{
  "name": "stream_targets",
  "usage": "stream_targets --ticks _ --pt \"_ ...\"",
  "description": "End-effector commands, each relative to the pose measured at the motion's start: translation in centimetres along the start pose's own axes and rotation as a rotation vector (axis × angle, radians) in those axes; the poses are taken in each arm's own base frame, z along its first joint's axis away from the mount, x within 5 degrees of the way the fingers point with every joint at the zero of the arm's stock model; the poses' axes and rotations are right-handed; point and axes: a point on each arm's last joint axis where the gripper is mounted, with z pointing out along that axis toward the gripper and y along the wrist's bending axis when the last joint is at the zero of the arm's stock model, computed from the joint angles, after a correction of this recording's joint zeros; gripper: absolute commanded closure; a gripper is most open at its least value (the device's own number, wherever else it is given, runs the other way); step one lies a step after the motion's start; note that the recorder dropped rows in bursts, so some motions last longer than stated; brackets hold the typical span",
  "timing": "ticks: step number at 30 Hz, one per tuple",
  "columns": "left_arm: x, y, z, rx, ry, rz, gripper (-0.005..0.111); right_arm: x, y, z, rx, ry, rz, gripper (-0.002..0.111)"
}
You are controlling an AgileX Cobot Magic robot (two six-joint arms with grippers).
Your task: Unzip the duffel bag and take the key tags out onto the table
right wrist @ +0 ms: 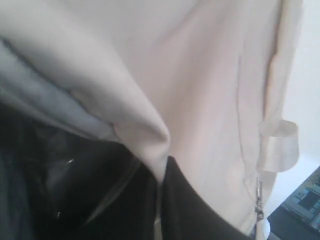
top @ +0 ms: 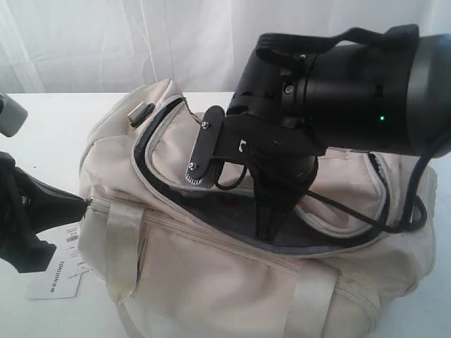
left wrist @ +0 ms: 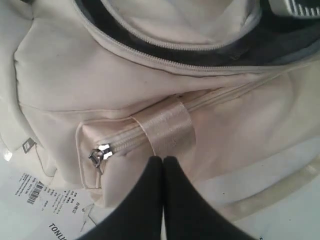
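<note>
The bag (top: 211, 282) sits in the middle of the counter (top: 49, 127), long side toward the near edge. Its top zip is open in a wide curve, so the dark lining (top: 211, 208) shows. What lies inside is too dark to make out.

The right arm (top: 352, 84) comes in from the right and tilts down into the opening. The right fingers (top: 270, 211) taper to a narrow point just inside the near lip and are together. In the right wrist view a fold of cream fabric comes down to meet them, but I cannot tell whether it is pinched.

The left fingers (left wrist: 150, 190) are at the bag's left end, low on the near side. They are nearly closed with a small gap, tips touching the fabric just below a glossy strap (left wrist: 165, 127) that crosses a closed side zip. That zip's metal pull (left wrist: 97, 155) lies just beside them — apart from the tips, not gripped.

A white printed label (top: 56, 274) lies flat on the counter by the near left corner of the bag.
</note>
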Motion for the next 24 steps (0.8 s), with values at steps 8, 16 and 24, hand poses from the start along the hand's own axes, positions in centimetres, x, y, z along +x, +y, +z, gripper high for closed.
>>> stream_targets --ticks 8,16,24 --pt "0.0 -0.2 -0.1 0.015 0.000 -0.017 0.107 0.8 -7.9 0.5 0.138 -0.164 0.247 0.108" --pt "0.0 -0.2 -0.1 0.015 0.000 -0.017 0.107 1.0 -13.3 5.2 0.183 -0.143 0.293 0.108" --pt "0.0 -0.2 -0.1 0.019 -0.003 -0.023 0.107 0.1 -15.9 10.8 0.192 -0.150 0.330 0.108"
